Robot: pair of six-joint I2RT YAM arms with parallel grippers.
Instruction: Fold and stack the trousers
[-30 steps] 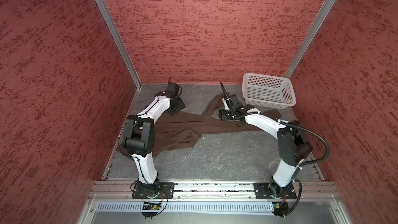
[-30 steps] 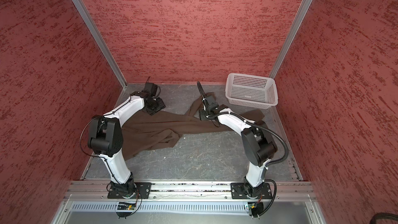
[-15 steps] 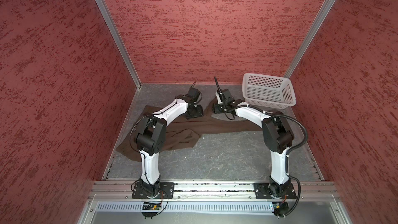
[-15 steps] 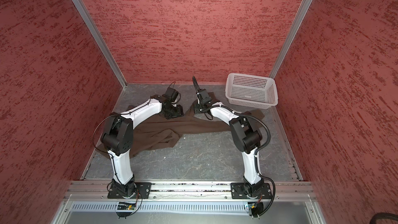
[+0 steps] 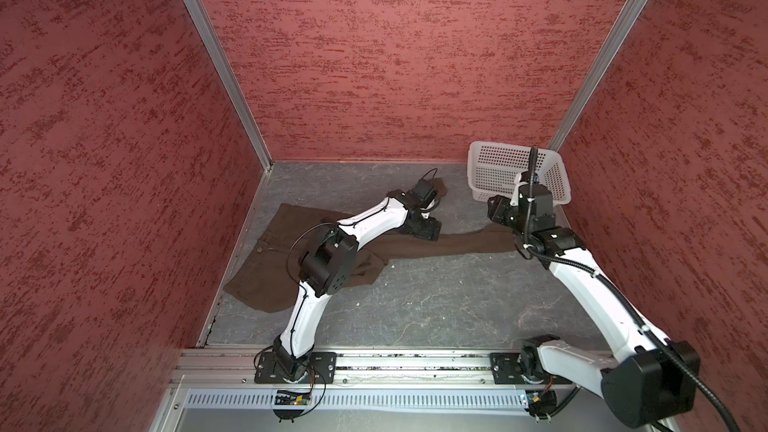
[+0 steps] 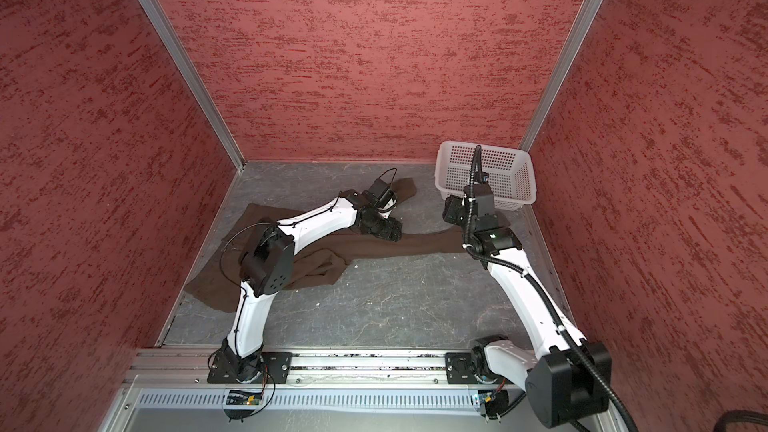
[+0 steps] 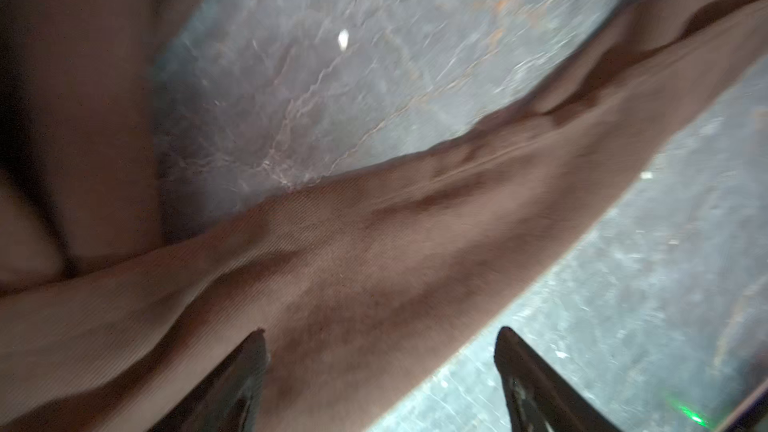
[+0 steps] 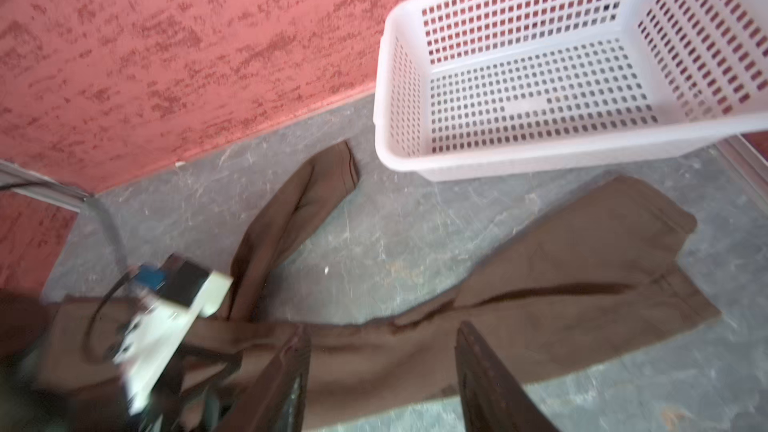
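Trousers [image 5: 266, 280]: I saw dark brown matte cloth with a fine ribbed weave, rumpled on the grey veined tabletop [image 5: 415, 309]. The waist lay by the left wall and one leg stretched toward the basket.
Left gripper [image 7: 378, 332]: fingers spread over that leg, pinching nothing.
Right gripper [image 8: 380, 328]: fingers apart above the cloth, holding nothing.
Basket [image 8: 540, 160]: white perforated plastic, rectangular, in the back right corner.
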